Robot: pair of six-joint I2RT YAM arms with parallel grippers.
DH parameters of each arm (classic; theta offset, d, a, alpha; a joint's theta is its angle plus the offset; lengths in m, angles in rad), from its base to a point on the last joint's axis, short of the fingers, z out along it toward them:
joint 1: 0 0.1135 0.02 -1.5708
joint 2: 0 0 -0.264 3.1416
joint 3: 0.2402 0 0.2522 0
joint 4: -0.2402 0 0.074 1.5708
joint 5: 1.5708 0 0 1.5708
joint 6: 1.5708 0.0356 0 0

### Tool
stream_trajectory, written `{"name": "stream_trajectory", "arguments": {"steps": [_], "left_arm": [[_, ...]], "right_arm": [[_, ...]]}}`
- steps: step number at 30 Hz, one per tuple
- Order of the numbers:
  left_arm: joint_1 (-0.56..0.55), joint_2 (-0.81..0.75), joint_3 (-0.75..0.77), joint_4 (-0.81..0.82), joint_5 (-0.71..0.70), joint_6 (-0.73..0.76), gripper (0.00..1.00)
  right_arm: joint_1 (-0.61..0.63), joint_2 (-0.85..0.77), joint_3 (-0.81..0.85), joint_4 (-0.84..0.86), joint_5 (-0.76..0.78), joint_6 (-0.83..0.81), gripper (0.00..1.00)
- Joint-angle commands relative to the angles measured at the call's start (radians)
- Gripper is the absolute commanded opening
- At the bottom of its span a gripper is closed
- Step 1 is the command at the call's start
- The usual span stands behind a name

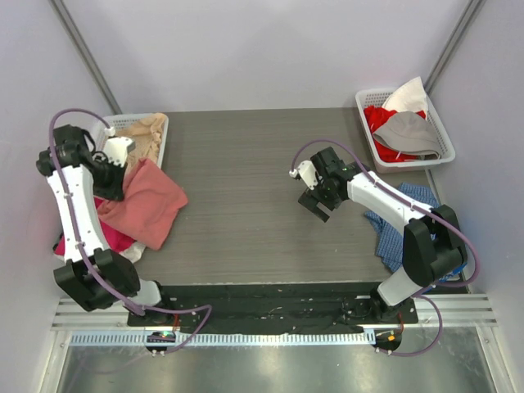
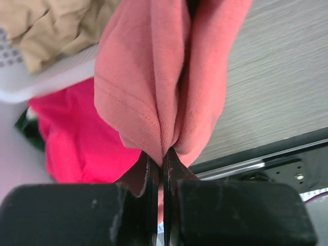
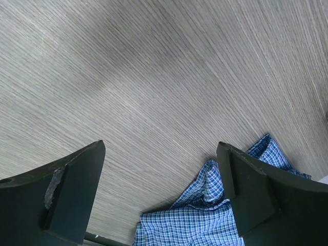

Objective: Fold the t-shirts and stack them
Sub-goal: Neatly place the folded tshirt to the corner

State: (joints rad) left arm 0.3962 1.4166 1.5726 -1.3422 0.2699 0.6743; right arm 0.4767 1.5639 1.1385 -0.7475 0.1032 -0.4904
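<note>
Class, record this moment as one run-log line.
left gripper: shut on salmon t-shirt | right gripper: open, empty, above table | fold: done

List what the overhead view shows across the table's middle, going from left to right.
salmon-red t-shirt → right gripper, open above the bare tabletop → blue checked cloth
</note>
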Motion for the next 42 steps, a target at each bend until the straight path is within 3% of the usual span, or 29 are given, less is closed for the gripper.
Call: {"name": "stream_trajectory", "arguments": {"steps": [1, 12, 23, 42], "left_arm": [[0.107, -0.064, -0.017, -0.058, 0.0, 0.122, 0.0], [0.343, -0.077, -0.102, -0.031, 0.028, 0.249, 0.0], [0.624, 0.039, -0.046, 0.026, 0.084, 0.326, 0.0], [0.737, 0.206, 0.02, 0.207, 0.049, 0.301, 0.0]], "right_arm": [[0.005, -0.041, 0.023, 0.013, 0.003, 0.001, 1.0], [0.003, -0.024, 0.044, 0.002, -0.01, 0.009, 1.0], [0.007, -0.008, 0.046, -0.001, -0.02, 0.018, 1.0], [0.02, -0.018, 0.052, -0.021, -0.013, 0.035, 1.0]]}}
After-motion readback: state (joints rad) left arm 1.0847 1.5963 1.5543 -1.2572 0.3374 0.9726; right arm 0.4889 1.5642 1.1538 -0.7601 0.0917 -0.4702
